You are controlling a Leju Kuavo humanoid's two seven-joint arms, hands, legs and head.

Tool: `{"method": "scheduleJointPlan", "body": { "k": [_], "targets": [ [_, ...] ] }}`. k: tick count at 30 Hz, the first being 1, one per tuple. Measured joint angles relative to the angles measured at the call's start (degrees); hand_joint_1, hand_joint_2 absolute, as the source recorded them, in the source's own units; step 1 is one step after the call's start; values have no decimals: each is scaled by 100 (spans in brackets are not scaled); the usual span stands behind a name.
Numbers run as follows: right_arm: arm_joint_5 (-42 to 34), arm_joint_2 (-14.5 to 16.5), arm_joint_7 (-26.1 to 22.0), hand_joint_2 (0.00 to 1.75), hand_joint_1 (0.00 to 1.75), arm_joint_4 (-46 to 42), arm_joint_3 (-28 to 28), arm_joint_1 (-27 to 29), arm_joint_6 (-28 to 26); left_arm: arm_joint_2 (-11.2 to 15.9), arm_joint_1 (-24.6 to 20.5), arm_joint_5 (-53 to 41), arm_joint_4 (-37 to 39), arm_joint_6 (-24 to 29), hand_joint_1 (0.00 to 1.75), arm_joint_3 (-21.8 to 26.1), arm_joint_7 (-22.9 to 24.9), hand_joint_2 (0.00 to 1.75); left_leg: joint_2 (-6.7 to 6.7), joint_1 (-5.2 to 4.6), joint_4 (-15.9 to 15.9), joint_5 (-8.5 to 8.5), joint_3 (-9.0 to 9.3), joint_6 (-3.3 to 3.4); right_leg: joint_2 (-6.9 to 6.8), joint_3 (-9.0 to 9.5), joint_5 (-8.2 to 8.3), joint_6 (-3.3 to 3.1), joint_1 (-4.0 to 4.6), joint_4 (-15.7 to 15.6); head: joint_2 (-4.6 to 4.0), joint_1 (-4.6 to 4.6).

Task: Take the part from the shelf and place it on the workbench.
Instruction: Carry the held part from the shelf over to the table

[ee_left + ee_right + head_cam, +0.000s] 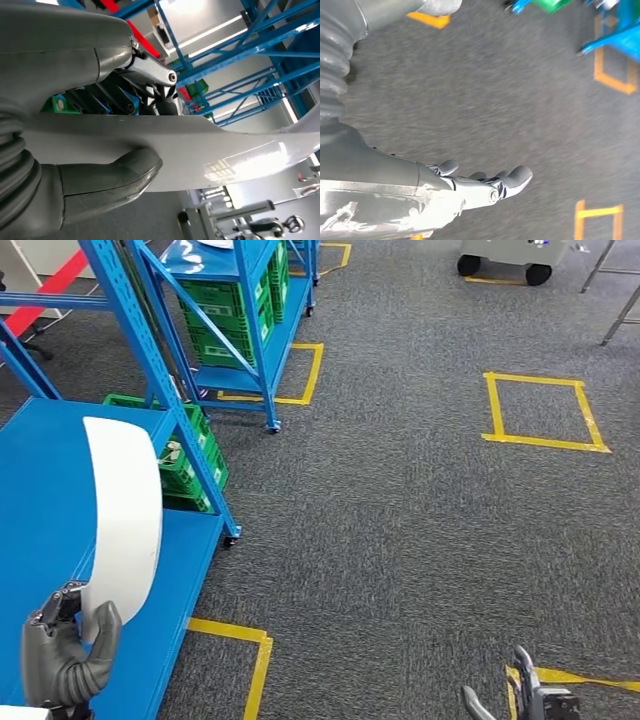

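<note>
The left hand [68, 655] grips the lower edge of a curved white part [124, 515], thumb [109, 180] on one face and fingers on the other, holding it above the blue shelf [41, 500]. The right hand [528, 698] hangs over grey carpet [392, 490], holding nothing, fingers [508, 177] extended and slightly apart. Green crates [189, 465] sit in the shelf beyond the part; yellow tape squares [543, 412] mark the carpet.

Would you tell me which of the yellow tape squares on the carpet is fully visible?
The yellow tape square at the head view's upper right: all four sides show, standing alone on the carpet. The others are cut off or shelf-covered.
</note>
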Motion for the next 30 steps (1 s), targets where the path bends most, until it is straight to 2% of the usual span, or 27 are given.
{"method": "scheduleJointPlan", "body": {
  "k": [2, 4, 5, 6, 7, 8, 9, 10, 11, 13, 15, 16, 17, 18, 19, 20, 21, 22, 23, 24, 26, 27, 28, 30],
  "targets": [
    [149, 147, -24, 175, 0, 48, -270, -76, 343, -45, -87, 17, 1, -123, 175, 34, -3, 175, -185, 20, 194, -155, -96, -58, 93, -20, 38, -78, -13, -21, 1, -7],
    [177, 295, 10, 175, 0, 102, -490, -120, 510, -61, -137, 60, 9, -203, 175, 59, 19, 175, -454, 23, 870, -520, -425, -79, 186, -37, 63, -124, -19, -29, 1, -21],
    [166, 363, 32, 175, 0, 139, -596, -124, 570, -66, -147, 91, 17, -237, 175, 65, 30, 175, -513, 20, 1292, -690, -640, -76, 241, -50, 70, -137, -13, -29, 1, -24],
    [173, 427, 56, 175, 0, 179, -694, -114, 616, -69, -152, 138, 27, -270, 175, 67, 42, 175, -537, 17, 1603, -769, -809, -68, 299, -59, 75, -145, -5, -29, 1, -25],
    [196, 486, 79, 175, 0, 229, -786, -97, 650, -71, -158, 196, 38, -309, 175, 67, 46, 175, -548, 12, 1730, -740, -893, -53, 363, -65, 80, -150, 2, -29, 1, -24],
    [214, 540, 94, 175, 0, 283, -869, -79, 683, -73, -168, 257, 48, -347, 175, 67, 47, 175, -561, 8, 1611, -592, -857, -32, 431, -67, 86, -150, 7, -29, 0, -24],
    [226, 594, 99, 175, 0, 335, -944, -64, 713, -73, -181, 314, 55, -379, 175, 67, 47, 175, -597, 5, 1298, -376, -719, -8, 502, -67, 93, -145, 7, -29, 0, -24],
    [231, 647, 98, 175, 0, 384, -1014, -55, 742, -73, -196, 360, 61, -402, 175, 67, 45, 175, -708, 6, 892, -161, -527, 17, 572, -70, 102, -133, 2, -28, 0, -24],
    [225, 692, 94, 175, 0, 427, -1075, -54, 769, -74, -211, 388, 66, -412, 175, 66, 43, 175, -838, 16, 486, -15, -341, 39, 645, -85, 110, -115, 6, -17, 0, -23],
    [222, 760, 83, 175, 0, 493, -1165, -52, 807, -74, -240, 413, 77, -417, 175, 65, 36, 175, -1018, 17, 58, 65, -152, 58, 774, -138, 138, -56, -6, -15, 1, -21],
    [239, 807, 76, 175, 0, 570, -1231, -43, 852, -74, -262, 419, 88, -419, 175, 64, 21, 175, -936, 3, -5, 65, -138, 90, 896, -199, 178, 25, -32, -42, 1, -23],
    [244, 827, 71, 175, 0, 614, -1259, -40, 889, -74, -275, 421, 91, -427, 175, 63, 12, 175, -870, 5, -26, 83, -132, 121, 869, -233, 166, 53, -34, -22, 1, -24],
    [229, 847, 63, 175, 0, 668, -1294, -49, 944, -78, -290, 423, 92, -444, 175, 62, 3, 175, -795, 8, -49, 102, -125, 155, 754, -300, 93, 76, -27, 81, 1, -14],
    [197, 873, 55, 175, 0, 728, -1335, -74, 1009, -84, -302, 426, 96, -469, 175, 62, -5, 175, -715, 14, -70, 115, -118, 183, 583, -412, -54, 92, -16, 308, 0, -5],
    [157, 902, 48, 175, 0, 786, -1376, -105, 1075, -92, -315, 428, 101, -494, 175, 63, -9, 175, -638, 7, -74, 116, -116, 200, 379, -570, -259, 104, -7, 659, 0, 1],
    [111, 936, 48, 175, 0, 849, -1421, -141, 1136, -106, -327, 426, 111, -515, 175, 65, -14, 175, -562, -1, -74, 111, -117, 212, 243, -753, -470, 122, -7, 1067, 0, 7],
    [70, 970, 55, 175, 0, 911, -1462, -170, 1180, -124, -342, 423, 122, -529, 175, 68, -16, 175, -484, -8, -73, 108, -117, 216, 177, -905, -619, 139, -12, 1417, 0, 5],
    [30, 1004, 70, 175, 0, 978, -1504, -190, 1221, -145, -364, 416, 135, -539, 175, 69, -16, 175, -412, -10, -72, 104, -116, 216, 147, -974, -666, 153, -19, 1602, 1, 7],
    [-7, 1036, 84, 175, 0, 1044, -1547, -204, 1257, -169, -386, 409, 148, -551, 175, 69, -15, 175, -348, -9, -70, 100, -110, 211, 129, -921, -597, 163, -25, 1550, 1, 9],
    [-35, 1063, 96, 175, 0, 1104, -1590, -215, 1287, -189, -401, 404, 158, -561, 175, 69, -13, 175, -287, -8, -68, 90, -97, 200, 96, -751, -442, 169, -31, 1272, 1, 9],
    [-53, 1111, 103, 175, 0, 1189, -1666, -232, 1338, -209, -389, 413, 173, -570, 175, 72, -13, 175, -180, -21, -56, 51, -56, 150, -89, -261, -117, 166, -30, 447, 1, 9],
    [-43, 1133, 100, 175, 0, 1211, -1697, -234, 1355, -209, -366, 435, 176, -569, 175, 73, -20, 175, -135, -33, -47, 31, -35, 119, -155, -86, -29, 140, -23, 159, 1, 4],
    [-28, 1152, 97, 175, 0, 1228, -1724, -230, 1372, -206, -336, 470, 178, -567, 175, 74, -33, 175, -94, -45, -39, 19, -21, 87, -188, 0, 4, 106, -13, 14, 0, -2],
    [-3, 1187, 95, 175, 0, 1249, -1771, -199, 1390, -201, -285, 540, 179, -568, 175, 73, -67, 175, -16, -45, -35, 13, -10, 36, -91, -12, 9, 20, 6, -2, 1, -12]
  ]
}}
